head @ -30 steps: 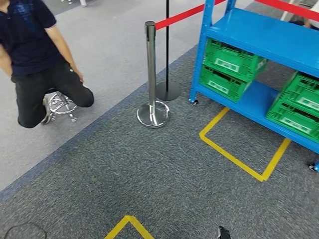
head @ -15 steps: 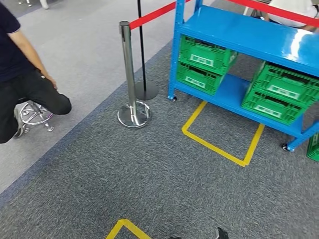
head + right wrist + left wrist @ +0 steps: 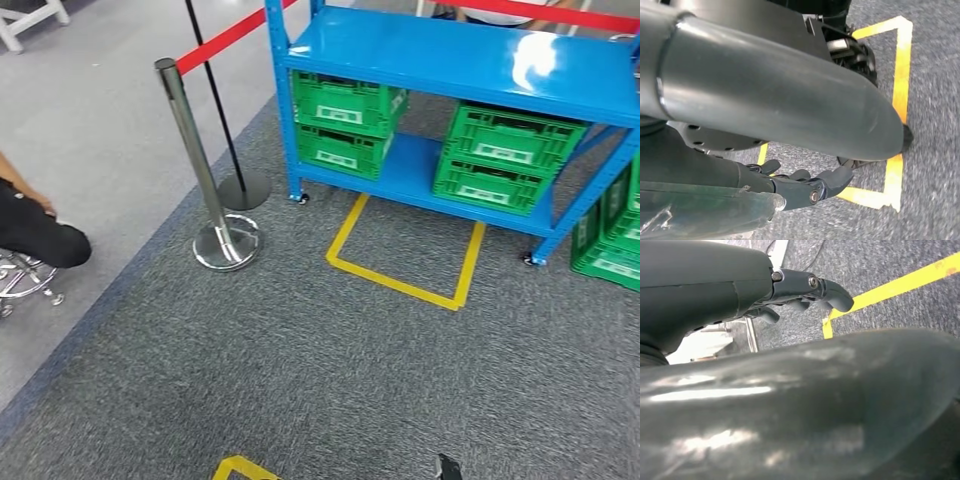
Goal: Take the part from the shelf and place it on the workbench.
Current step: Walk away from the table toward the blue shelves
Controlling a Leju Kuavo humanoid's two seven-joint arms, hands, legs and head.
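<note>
A blue metal shelf (image 3: 468,60) stands ahead on the grey carpet. On its lower level sit two stacks of green crates (image 3: 343,120) (image 3: 506,155), and I cannot see what lies in them. My left hand (image 3: 806,292) hangs beside my body above the carpet, fingers loosely stretched out and holding nothing. My right hand (image 3: 806,185) hangs the same way over a yellow floor marking (image 3: 900,65), also with nothing in it.
A yellow tape rectangle (image 3: 400,285) marks the floor in front of the shelf. A chrome stanchion (image 3: 200,165) with a red belt (image 3: 226,40) stands at the left. More green crates (image 3: 611,235) sit on the floor at the right. A person on a stool (image 3: 34,235) is at the far left.
The whole picture has shifted left as my view turned right. The shelf now sits nearer the middle and the person is at the left edge. My hands hang as before.
</note>
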